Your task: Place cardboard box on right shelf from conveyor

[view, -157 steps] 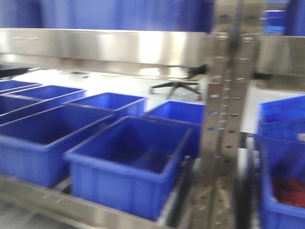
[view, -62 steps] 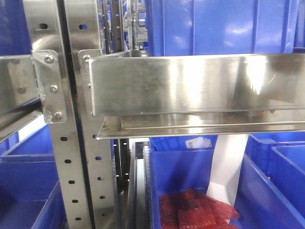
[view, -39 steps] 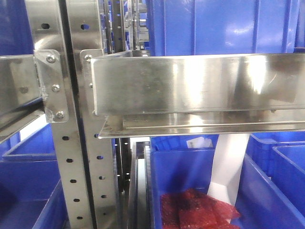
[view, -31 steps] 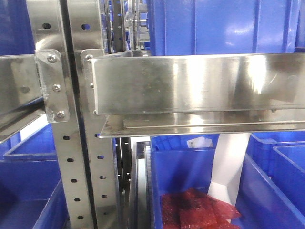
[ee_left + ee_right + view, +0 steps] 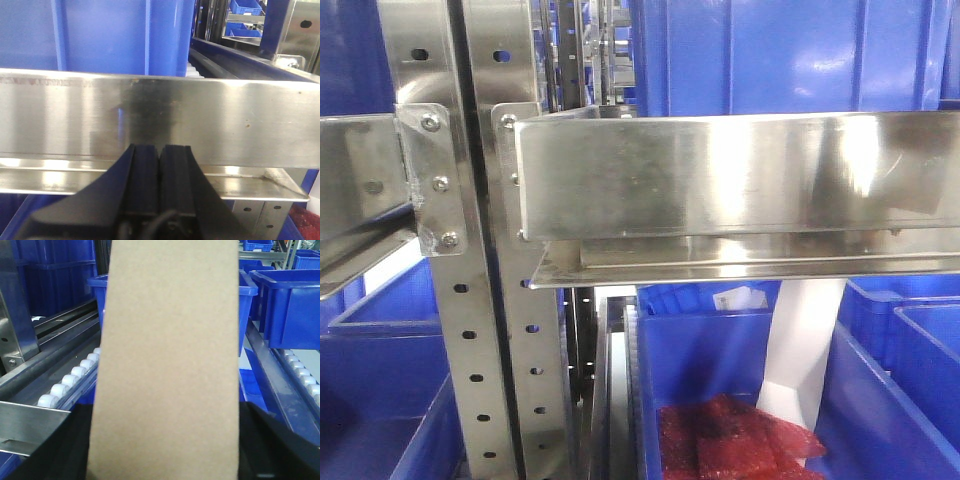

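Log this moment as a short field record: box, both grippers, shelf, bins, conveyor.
cardboard box: upright, blank tan face filling most of the right wrist view
right gripper: shut on cardboard box
left gripper: shut, empty
right shelf: polished steel front rail, box not on it yet
blue bin: above and behind the shelf's rail
lower bin: below the shelf, holds red packets
conveyor: not in view
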Motion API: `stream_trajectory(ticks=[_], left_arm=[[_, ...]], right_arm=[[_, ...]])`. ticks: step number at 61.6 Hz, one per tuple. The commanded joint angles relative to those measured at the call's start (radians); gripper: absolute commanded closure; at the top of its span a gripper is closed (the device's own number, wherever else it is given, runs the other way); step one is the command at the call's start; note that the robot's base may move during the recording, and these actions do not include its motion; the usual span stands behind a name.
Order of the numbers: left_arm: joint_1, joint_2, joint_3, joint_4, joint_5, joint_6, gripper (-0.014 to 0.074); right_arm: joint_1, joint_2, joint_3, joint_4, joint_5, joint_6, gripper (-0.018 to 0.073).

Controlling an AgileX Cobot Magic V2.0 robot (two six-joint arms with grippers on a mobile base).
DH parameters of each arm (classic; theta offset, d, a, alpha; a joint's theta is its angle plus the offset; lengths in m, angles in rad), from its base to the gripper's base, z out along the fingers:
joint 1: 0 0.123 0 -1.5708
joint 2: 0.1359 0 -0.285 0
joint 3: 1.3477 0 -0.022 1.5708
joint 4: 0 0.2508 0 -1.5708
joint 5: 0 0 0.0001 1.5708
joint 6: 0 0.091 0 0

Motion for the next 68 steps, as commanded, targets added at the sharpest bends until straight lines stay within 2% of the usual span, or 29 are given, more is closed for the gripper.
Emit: stream_trajectory(ticks=[1, 11, 18, 27, 37, 47, 48, 53, 61, 68], left_arm=[[0.002, -0.015, 0.01, -0.006, -0.087, 0.0, 0.0713], [0.002, -0.015, 0.01, -0.006, -0.087, 0.0, 0.0713], [0.002, -0.015, 0.01, -0.006, -0.087, 0.0, 0.0713], [0.002, -0.015, 0.01, -0.006, -0.087, 0.0, 0.0713], [0.002, -0.015, 0.01, -0.006, -0.087, 0.0, 0.0713], [0.002, -0.015, 0.01, -0.006, -0.087, 0.0, 0.0713], [0.002, -0.015, 0.01, -0.006, -0.087, 0.0, 0.0713], [0.002, -0.015, 0.01, -0.006, -0.087, 0.0, 0.0713], [0.002, -0.015, 0.01, -0.006, -0.087, 0.0, 0.0713], [0.002, -0.015, 0.01, -0.006, -0.087, 0.0, 0.0713]], right_arm=[[-0.005, 0.027, -0.03, -0.007, -0.1, -0.007, 0.0354], [-0.004, 0.129, -0.088, -0.008, -0.119, -0.01, 0.0356], [-0.004, 0.26, -0.173, -0.008, -0.118, -0.084, 0.0356], [-0.004, 0.45, -0.314, -0.006, -0.117, -0.34, 0.0356], [-0.004, 0.632, -0.453, 0.032, -0.093, -0.687, 0.0356], [-0.004, 0.776, -0.522, 0.086, -0.09, -1.033, 0.0356], [-0.005, 0.799, -0.523, 0.093, -0.094, -1.102, 0.0356], [-0.005, 0.855, -0.523, 0.113, -0.101, -1.282, 0.0356], [-0.005, 0.931, -0.523, 0.159, -0.102, -1.5, 0.0356], [-0.023, 0.983, -0.52, 0.184, -0.134, -1.622, 0.0356]])
